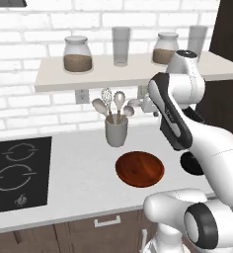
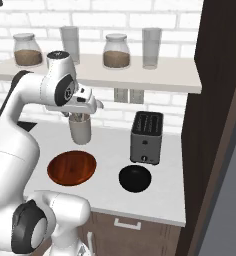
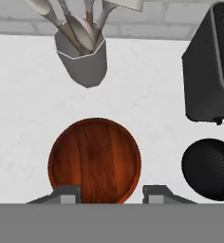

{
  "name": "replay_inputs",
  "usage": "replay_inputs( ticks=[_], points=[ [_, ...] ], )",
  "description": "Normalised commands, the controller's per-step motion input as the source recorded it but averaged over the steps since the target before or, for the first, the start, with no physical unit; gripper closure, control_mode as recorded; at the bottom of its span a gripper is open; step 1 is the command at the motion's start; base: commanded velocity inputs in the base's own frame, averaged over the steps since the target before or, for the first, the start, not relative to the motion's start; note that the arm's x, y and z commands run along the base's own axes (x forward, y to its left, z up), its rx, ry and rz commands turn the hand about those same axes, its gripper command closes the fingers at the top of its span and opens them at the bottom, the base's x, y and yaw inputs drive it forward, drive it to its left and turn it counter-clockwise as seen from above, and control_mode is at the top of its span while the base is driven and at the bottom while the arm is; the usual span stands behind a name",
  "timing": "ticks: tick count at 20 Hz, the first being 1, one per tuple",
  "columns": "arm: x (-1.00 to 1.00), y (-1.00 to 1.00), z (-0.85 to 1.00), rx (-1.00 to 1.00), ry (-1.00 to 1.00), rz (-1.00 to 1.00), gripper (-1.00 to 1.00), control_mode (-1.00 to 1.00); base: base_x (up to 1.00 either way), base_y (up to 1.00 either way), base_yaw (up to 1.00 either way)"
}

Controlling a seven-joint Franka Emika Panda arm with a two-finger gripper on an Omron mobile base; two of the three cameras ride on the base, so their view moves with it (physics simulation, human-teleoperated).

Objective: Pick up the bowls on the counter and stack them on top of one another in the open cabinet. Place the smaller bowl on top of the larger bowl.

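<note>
Left base view: the white arm is holding the two-finger claw (image 1: pixel 149 105) raised above the pale grey smooth counter (image 1: pixel 79 183), near the grey utensil cup (image 1: pixel 116 131). The wide, shallow reddish-brown wooden bowl (image 1: pixel 139 169) is resting below the claw. Finger spacing: cannot tell here.

Right base view: the claw (image 2: pixel 92 104) is hovering in front of the utensil cup (image 2: pixel 80 128). The reddish-brown bowl (image 2: pixel 72 167) is lying beneath it. The small glossy black bowl (image 2: pixel 135 178) is sitting off to the claw's right, in front of the grey boxy toaster (image 2: pixel 146 138). The tall dark brown wooden cabinet (image 2: pixel 215 125) is standing farther right.

Hand view: the claw's fingers (image 3: pixel 66 193) are standing apart, holding nothing, straddling the near rim of the reddish-brown bowl (image 3: pixel 95 159). The black bowl (image 3: pixel 209 163) is lying right of them.

Progress: both bowls are sitting on the counter; neither is being gripped. Grasping, carrying and stacking are all remaining.
</note>
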Motion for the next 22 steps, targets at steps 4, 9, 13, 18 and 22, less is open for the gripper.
replay_inputs(
  ticks=[4, 9, 13, 18, 22],
  points=[
    [0.02, 0.01, -0.36, -0.02, -0.01, -0.02, -1.0, -1.0, 0.0, 0.0, 0.0],
    [-0.16, -0.07, -0.94, -0.11, 0.27, -0.09, -1.0, -1.0, 0.0, 0.0, 0.0],
    [0.09, -0.77, -0.76, -0.03, 0.23, -0.04, -1.0, -1.0, 0.0, 0.0, 0.0],
    [0.16, -1.0, -0.64, 0.09, 0.07, 0.0, -1.0, -1.0, 0.0, 0.0, 0.0],
    [0.08, -1.0, -0.61, 0.12, 0.05, 0.0, -1.0, -1.0, 0.0, 0.0, 0.0]
  ],
)
